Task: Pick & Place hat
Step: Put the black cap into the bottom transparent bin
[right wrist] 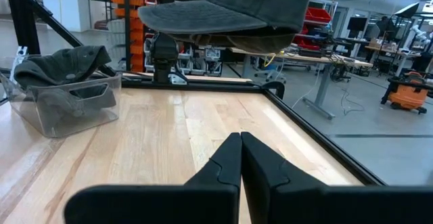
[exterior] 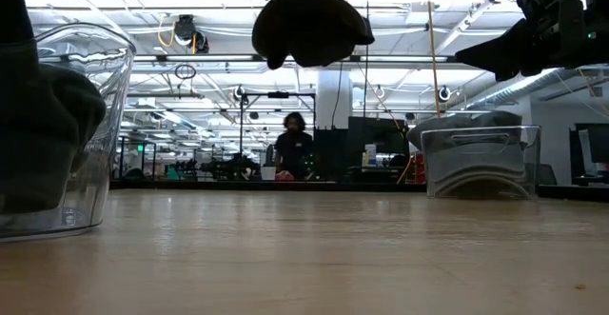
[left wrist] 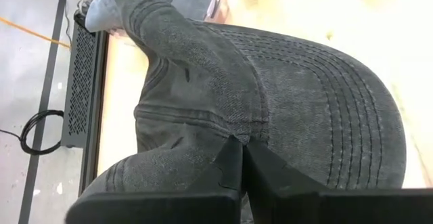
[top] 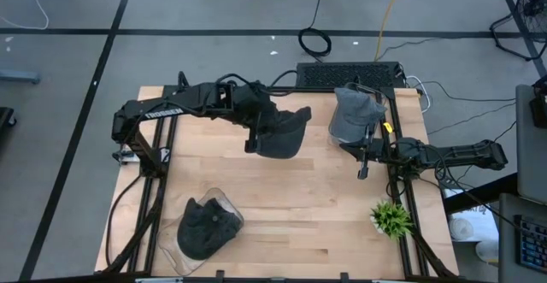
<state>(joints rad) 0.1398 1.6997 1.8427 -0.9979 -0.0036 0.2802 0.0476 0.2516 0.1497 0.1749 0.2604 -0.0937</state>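
Observation:
A dark grey denim cap (top: 282, 133) hangs in the air over the table's far middle, held by my left gripper (top: 255, 131). The low view shows the cap (exterior: 309, 25) high above the tabletop. My left gripper (left wrist: 238, 158) is shut on its cloth. My right gripper (top: 362, 162) waits near the table's right edge, shut (right wrist: 241, 149) and touching nothing. A second dark cap (top: 208, 225) lies in a clear bin (top: 224, 201) at the near left. Grey caps (top: 355, 112) fill another clear bin (exterior: 476, 158) at the far right. My left gripper pinches a fold of the cap's crown (left wrist: 226, 126) between its two fingers, just behind the stitched brim (left wrist: 338, 116). It reaches in from the table's left side. The cap is lifted clear of the table, and its brim (top: 295, 120) points toward the near side.
A small green plant (top: 391, 218) stands at the near right edge. A black perforated panel lies beyond the far edge. The bare wooden tabletop (top: 299, 206) stretches between the two bins. A person (exterior: 295, 148) is far off in the room behind.

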